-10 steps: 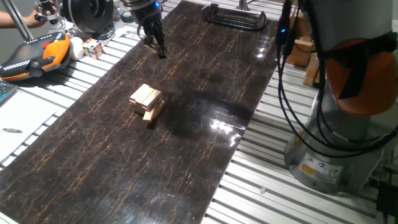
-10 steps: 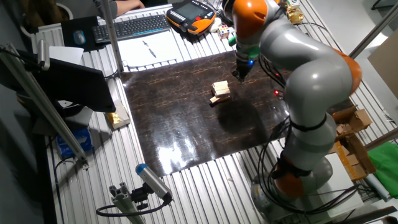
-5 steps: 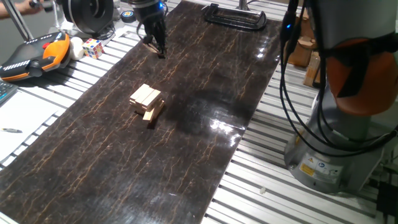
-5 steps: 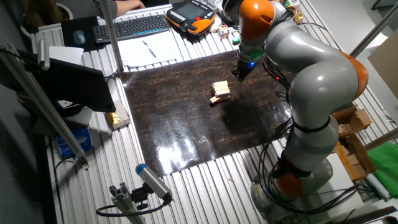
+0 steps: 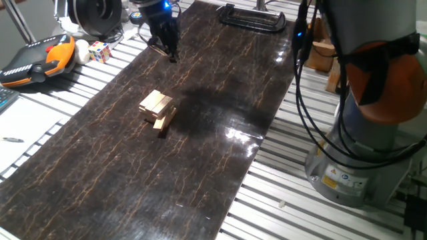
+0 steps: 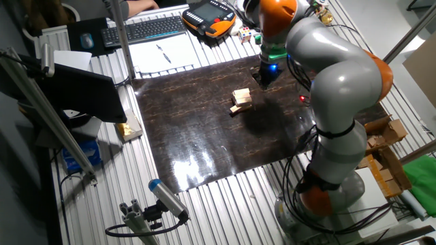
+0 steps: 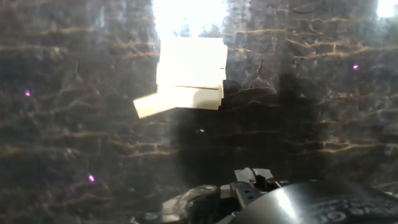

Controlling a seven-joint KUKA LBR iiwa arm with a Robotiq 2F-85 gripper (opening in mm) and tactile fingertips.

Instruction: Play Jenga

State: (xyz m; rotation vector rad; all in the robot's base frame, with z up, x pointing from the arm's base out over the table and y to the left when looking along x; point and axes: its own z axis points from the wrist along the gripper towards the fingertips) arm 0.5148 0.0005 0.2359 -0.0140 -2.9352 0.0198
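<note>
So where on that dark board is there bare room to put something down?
Most of the dark board is bare: everything nearer the camera than the Jenga stack, and the stretch toward the black clamp. It is tightest between the stack and the hand.

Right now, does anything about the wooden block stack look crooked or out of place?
Yes. One low block of the Jenga stack juts out past the squared layers above it, at a skewed angle; the hand view shows the same. The rest looks tidy.

Jenga stack mid-mat, gripper beyond it.
The Jenga (image 5: pixel 157 110) sits on the mat (image 5: pixel 200 167); the gripper (image 5: pixel 172 56) is apparently above the mat's middle, well apart.
</note>
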